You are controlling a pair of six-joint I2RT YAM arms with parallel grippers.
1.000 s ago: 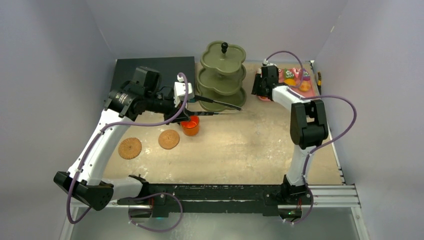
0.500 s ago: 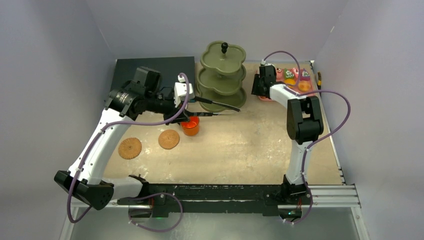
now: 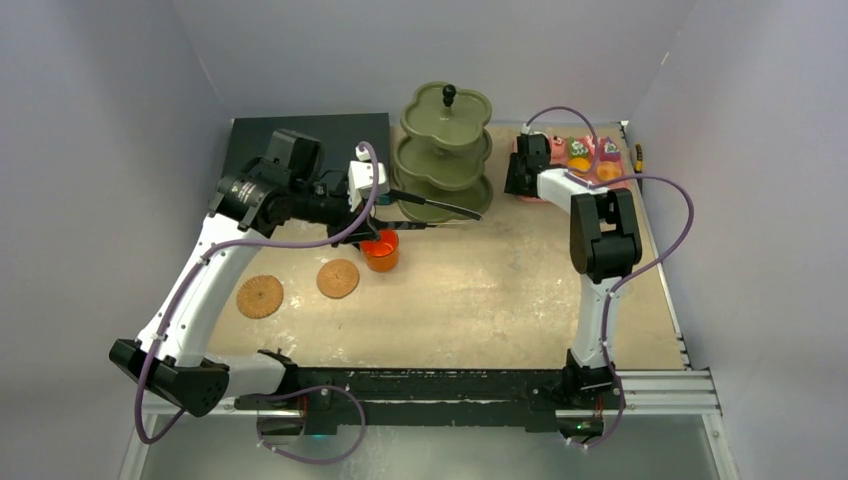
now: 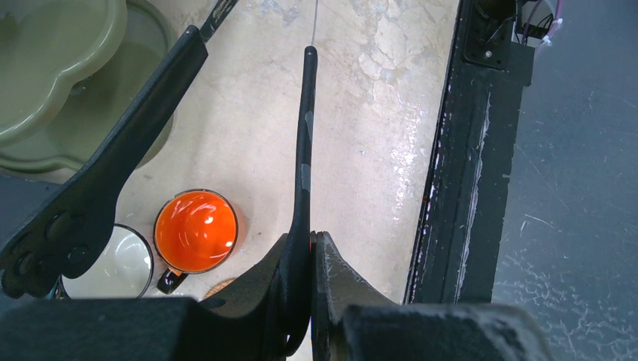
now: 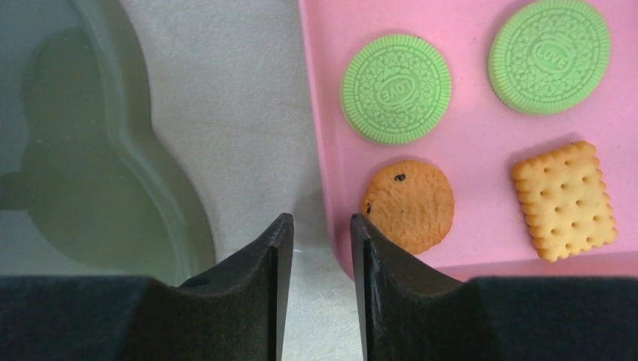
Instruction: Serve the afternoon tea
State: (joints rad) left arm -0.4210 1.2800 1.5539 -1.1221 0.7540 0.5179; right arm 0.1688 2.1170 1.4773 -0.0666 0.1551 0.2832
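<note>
Two jaws of the right gripper (image 5: 320, 219), narrowly apart, straddle the left rim of the pink tray (image 5: 470, 105), whose green biscuits (image 5: 396, 88) lie upper right in the wrist view; closing well means seating the rim deep and sparing the brown biscuit (image 5: 410, 207) beside the inner jaw.

**What Else Is on the Tabletop**

The tabletop (image 3: 480, 290) is pale and sandy, with light blotches on it. A flat dark box (image 3: 330, 135) lies in its far left corner, close to the back wall. A pink tray (image 5: 474, 143) lies in the far right corner, well apart from the box. Just beside the tray, at the right edge, sits a small yellow thing (image 3: 638, 155), too small to make out. Plain grey walls (image 3: 100, 120) stand on the left, the back and the right. Along the near edge runs a black bar (image 3: 430, 385), and a silver rail (image 3: 665, 390) sticks out at its right end.
</note>
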